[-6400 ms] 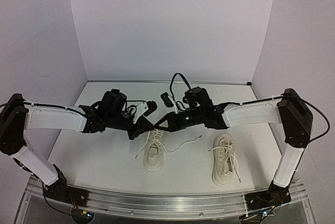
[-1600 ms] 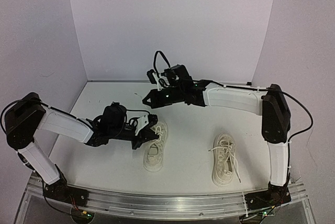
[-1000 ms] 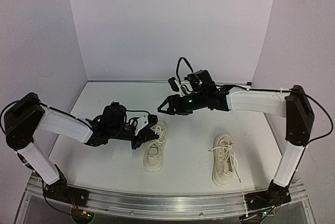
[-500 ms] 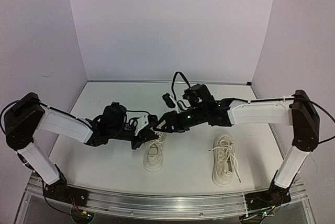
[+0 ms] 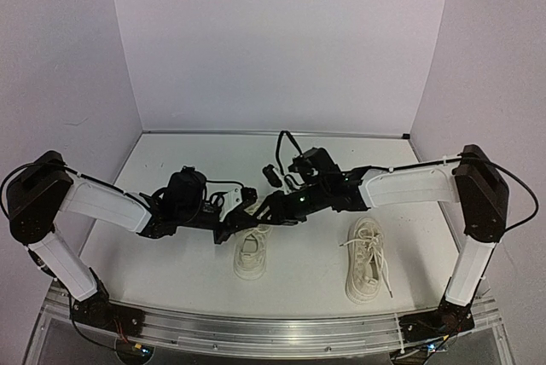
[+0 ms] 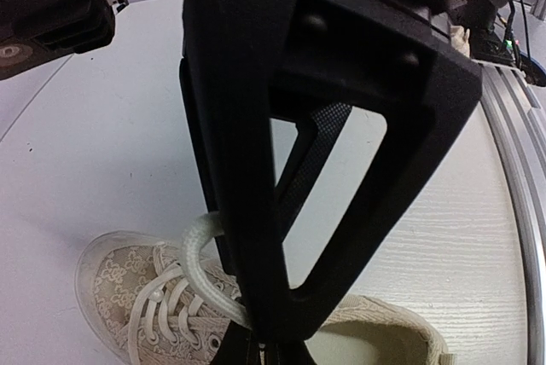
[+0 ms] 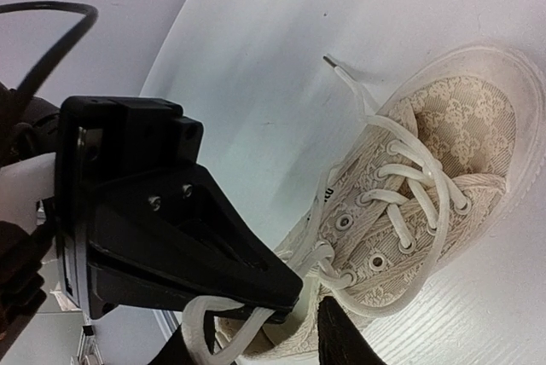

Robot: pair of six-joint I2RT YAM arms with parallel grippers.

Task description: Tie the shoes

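Two cream-white shoes lie on the white table, the left shoe (image 5: 250,256) (image 6: 128,288) (image 7: 426,160) and the right shoe (image 5: 367,264). My left gripper (image 5: 239,215) (image 6: 260,344) hangs over the left shoe's opening, shut on a loop of its white lace (image 6: 194,250) (image 7: 200,314). My right gripper (image 5: 263,210) (image 7: 264,350) has come in tip to tip against it. Its jaws stand apart on either side of that lace loop, just above the shoe's collar. A free lace end (image 7: 341,71) trails on the table beside the toe. The right shoe's laces lie loose.
A metal rail (image 5: 273,331) runs along the near table edge between the arm bases. Lilac walls (image 5: 281,41) close in the back and both sides. A black cable (image 5: 286,139) loops above the right wrist.
My right arm has swung down from the back of the table to the left shoe, meeting the left gripper, and its jaws have narrowed. The left arm and both shoes have stayed put.
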